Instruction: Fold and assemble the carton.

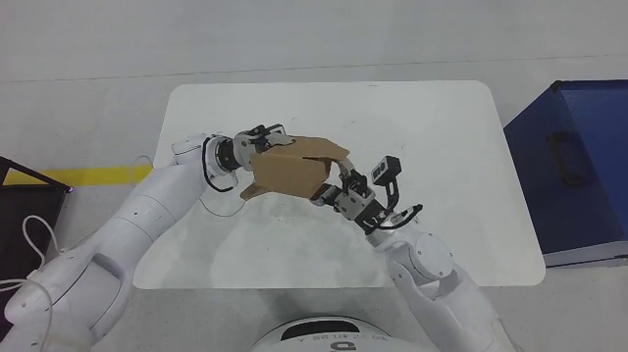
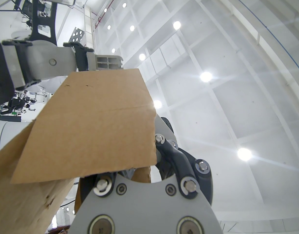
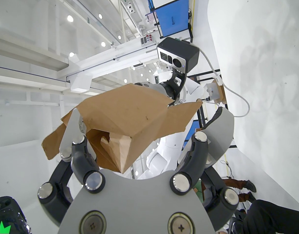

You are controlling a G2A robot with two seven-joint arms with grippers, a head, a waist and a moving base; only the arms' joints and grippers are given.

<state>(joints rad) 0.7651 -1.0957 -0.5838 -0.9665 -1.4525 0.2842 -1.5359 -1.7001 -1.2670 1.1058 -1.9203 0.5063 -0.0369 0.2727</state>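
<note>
Cardboard carton (image 1: 294,164), brown and only partly folded, is held clear of the white table (image 1: 442,126), above its middle, with its flaps loose. One end is gripped by the left gripper (image 1: 267,142), whose jaws are closed narrowly on the cardboard. In the left wrist view a flat panel is seen lying across that gripper, with a strip of cardboard running down between its fingers. The opposite end, nearer the robot, is flanked by the right gripper (image 1: 337,191). Its jaws are spread wide around a corner of the carton: one finger (image 3: 70,127) is laid against a loose flap, while the other finger (image 3: 219,132) stands apart from the cardboard, just beside the tip of another flap. A blue case (image 1: 569,171) is seen on the floor beside the table, and a yellow floor line (image 1: 98,174) on the opposite side.
</note>
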